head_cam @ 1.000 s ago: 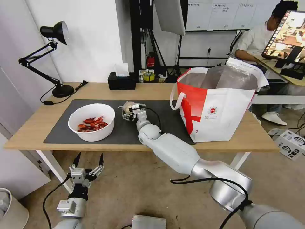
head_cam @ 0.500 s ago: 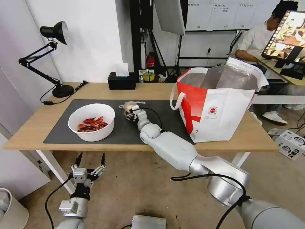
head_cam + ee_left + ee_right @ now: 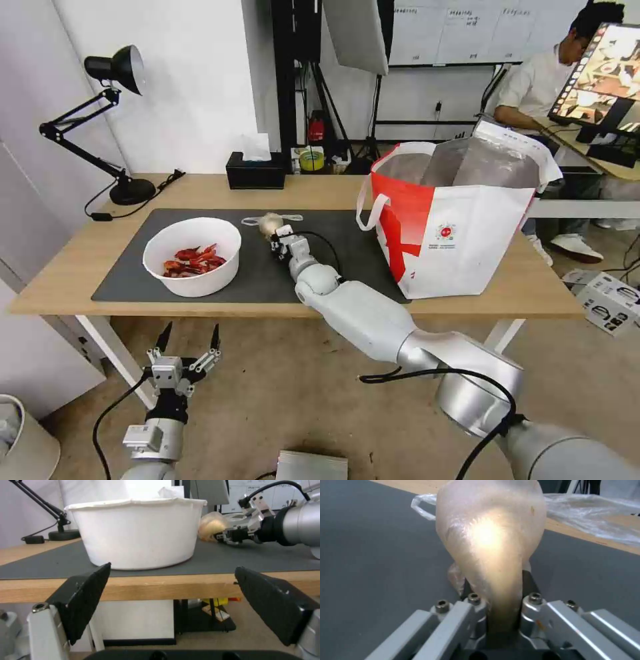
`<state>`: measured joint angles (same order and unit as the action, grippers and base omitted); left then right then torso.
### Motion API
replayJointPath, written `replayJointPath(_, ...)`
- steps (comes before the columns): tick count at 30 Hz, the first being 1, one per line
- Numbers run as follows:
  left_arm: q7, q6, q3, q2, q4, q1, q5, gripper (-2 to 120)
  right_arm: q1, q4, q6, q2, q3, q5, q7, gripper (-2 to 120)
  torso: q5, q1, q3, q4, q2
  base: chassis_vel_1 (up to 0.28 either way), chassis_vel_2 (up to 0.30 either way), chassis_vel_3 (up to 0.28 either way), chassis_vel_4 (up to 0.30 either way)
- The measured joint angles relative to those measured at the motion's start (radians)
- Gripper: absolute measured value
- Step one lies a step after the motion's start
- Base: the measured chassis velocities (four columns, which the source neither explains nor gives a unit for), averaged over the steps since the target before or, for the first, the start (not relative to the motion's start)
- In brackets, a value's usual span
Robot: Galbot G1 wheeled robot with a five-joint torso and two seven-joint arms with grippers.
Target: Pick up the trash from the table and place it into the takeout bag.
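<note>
- Beige bun in clear bag [image 3: 270, 223] sits on the dark grey mat [image 3: 133, 277], in the middle of the head view, between the white bowl [image 3: 192, 257] and the takeout bag [image 3: 460, 223].
- Right gripper [image 3: 275, 238] reaches in from the lower right of the head view and is clamped on the bun; in the right wrist view the bun [image 3: 490, 537] is pinched between the closed fingers [image 3: 470, 599], with loose clear plastic trailing behind it toward the upper right.
- Red crayfish shells [image 3: 193, 260] lie in the white bowl, at centre left of the head view, apart from the bun.
- The takeout bag stands upright and open at centre right, on the light-wood table [image 3: 313, 190], its red side panel facing the bun.
- Left gripper [image 3: 185, 341] hangs low at the lower left of the head view, below the table edge, fingers spread wide; its wrist view looks past them at the bowl's wall [image 3: 136, 532].
- Black tissue box [image 3: 255, 172] and a black desk lamp [image 3: 100, 120] stand along the table's far side, in the upper left.
</note>
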<state>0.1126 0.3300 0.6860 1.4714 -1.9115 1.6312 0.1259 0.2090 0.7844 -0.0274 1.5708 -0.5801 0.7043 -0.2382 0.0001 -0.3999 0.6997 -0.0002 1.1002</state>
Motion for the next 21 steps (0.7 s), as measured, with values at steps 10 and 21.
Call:
replayJointPath(10, 0.001, 0.008, 0.002, 0.003, 0.006, 0.003, -0.002, 100, 0.027, 0.093, -0.003, -0.04, -0.016, 0.029, -0.03, 7, 0.0, 0.0, 0.0, 0.0004, 0.0, 0.0, 0.0, 0.0, 0.0)
replayJointPath(21, 0.001, 0.01, 0.011, 0.0, 0.009, 0.003, -0.002, 100, 0.07, 0.318, -0.052, -0.161, -0.025, 0.054, -0.122, 6, 0.0001, 0.0, 0.001, 0.0003, 0.0, 0.0, 0.0, 0.0, 0.0)
